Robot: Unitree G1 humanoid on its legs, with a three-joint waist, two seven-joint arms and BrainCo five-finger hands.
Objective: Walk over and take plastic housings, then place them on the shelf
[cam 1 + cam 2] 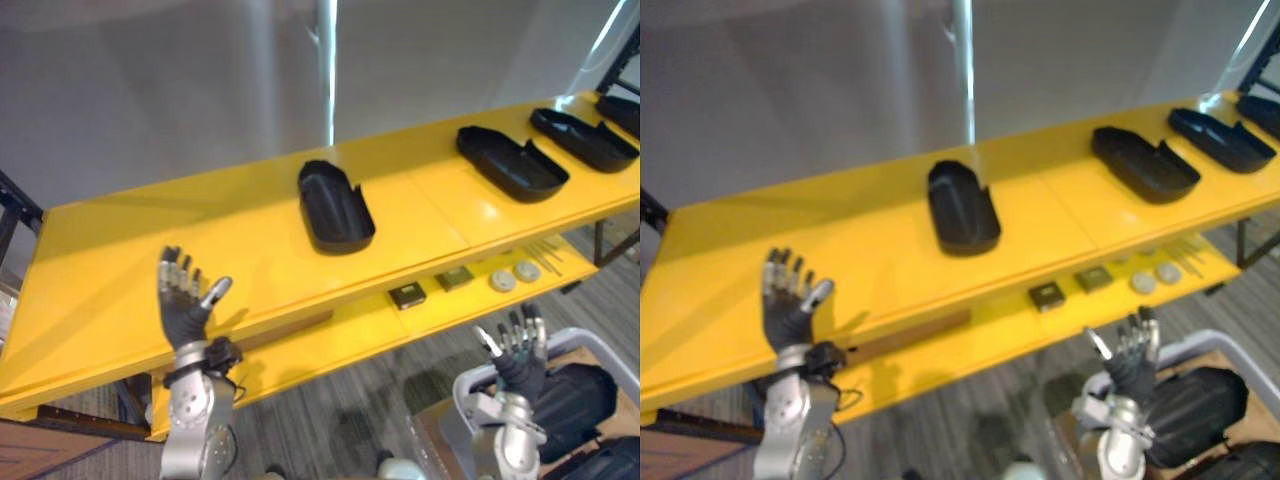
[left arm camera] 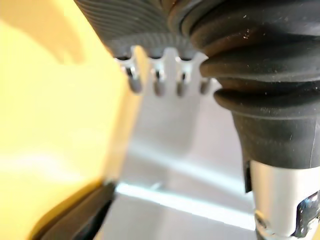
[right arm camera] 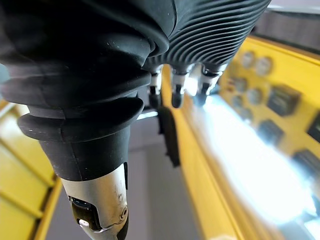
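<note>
Low in the picture, the robot's left hand [image 1: 183, 300] is up at the lower left. Its fingers are spread wide and it holds nothing. The right hand [image 1: 520, 350], at the lower right, is wide open and empty too. Just past it, in the lower right corner, sits a grey bin [image 1: 592, 338] with big black things [image 1: 578, 398] inside. These may be more housings, but it is hard to tell.

A bit farther off is the lower shelf [image 1: 340, 335]. On it lie a wooden strip [image 1: 285, 332], two small square parts [image 1: 407, 295] and two round discs [image 1: 503, 281].

Farther still is the yellow top shelf [image 1: 200, 240]. Black plastic housings lie on it in a row, well apart. The first housing [image 1: 335, 205] is in the center. The second housing [image 1: 510, 157] and the third housing [image 1: 583, 138] are toward the upper right. A fourth housing [image 1: 620, 112] peeks in at the right edge.

So part of the job looks done, since housings are already on the shelf. With both hands empty, the robot would likely have to go and take another one, if any are left.
</note>
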